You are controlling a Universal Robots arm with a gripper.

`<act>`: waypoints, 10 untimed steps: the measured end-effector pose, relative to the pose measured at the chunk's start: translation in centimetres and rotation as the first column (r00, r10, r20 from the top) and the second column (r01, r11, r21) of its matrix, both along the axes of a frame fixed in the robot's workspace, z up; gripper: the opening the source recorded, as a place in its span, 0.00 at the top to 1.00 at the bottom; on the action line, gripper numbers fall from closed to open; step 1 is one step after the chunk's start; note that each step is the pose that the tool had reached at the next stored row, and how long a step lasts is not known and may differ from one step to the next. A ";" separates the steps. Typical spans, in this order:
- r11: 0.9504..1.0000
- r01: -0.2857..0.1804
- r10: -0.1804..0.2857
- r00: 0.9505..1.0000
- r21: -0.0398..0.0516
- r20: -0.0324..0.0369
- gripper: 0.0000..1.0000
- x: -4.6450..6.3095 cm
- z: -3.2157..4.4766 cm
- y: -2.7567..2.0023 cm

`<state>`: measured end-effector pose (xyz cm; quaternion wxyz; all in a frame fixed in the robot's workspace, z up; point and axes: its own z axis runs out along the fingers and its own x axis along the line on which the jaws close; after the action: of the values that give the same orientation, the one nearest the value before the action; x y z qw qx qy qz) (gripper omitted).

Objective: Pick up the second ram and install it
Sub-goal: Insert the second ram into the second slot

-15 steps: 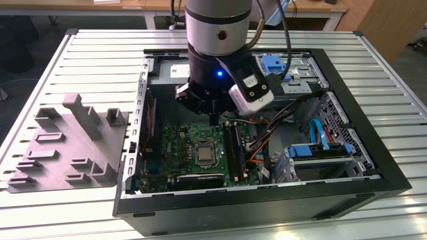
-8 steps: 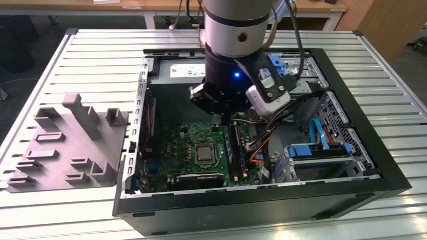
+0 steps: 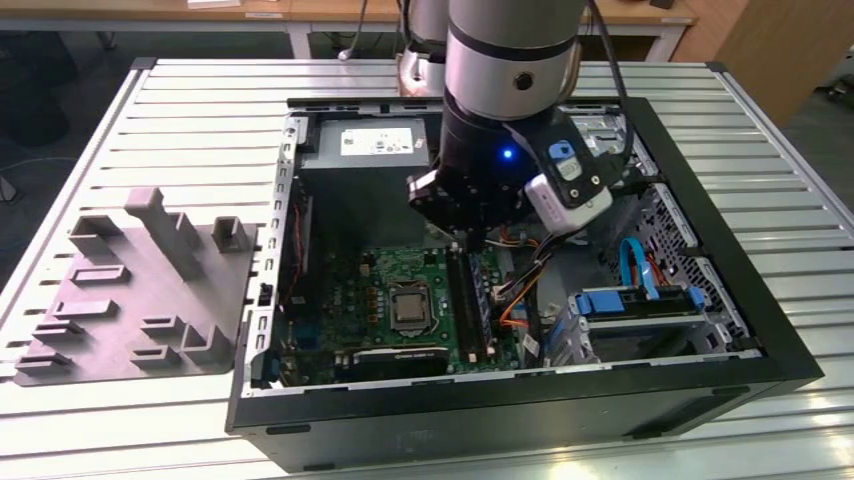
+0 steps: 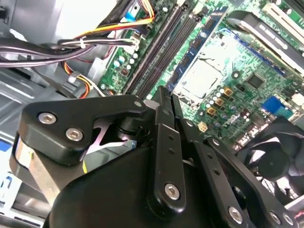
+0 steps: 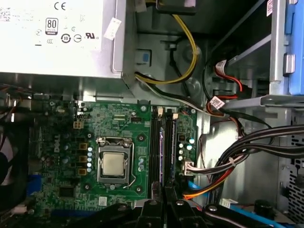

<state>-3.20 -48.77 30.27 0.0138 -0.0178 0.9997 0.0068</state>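
At the exterior view's left, a gray moulded tray (image 3: 134,300) lies on the slatted desk (image 3: 200,110). Beside it is the open computer case (image 3: 534,410), where the tool (image 3: 461,238) hangs low over the motherboard (image 3: 354,290). In the first wrist view the second ram (image 5: 163,152) stands edge-on along the memory slots (image 5: 154,152), with the tool narrowed to a slit upon it. A blue drive caddy (image 3: 638,305) sits farther right.

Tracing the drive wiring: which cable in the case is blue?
The flat cable looping above the drive cage at the exterior view's right. The wires beside the motherboard are orange and black.
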 end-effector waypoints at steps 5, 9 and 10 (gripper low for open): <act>1.000 0.030 -0.030 1.000 0.000 0.000 0.87 0.0 -0.45 0.04; 0.999 0.036 -0.036 0.999 0.000 0.000 0.87 0.0 -0.59 0.09; 0.999 0.036 -0.036 0.999 0.000 0.000 0.87 0.0 -0.59 0.09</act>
<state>-3.19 -48.68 29.68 0.0139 0.0004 0.9999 0.0066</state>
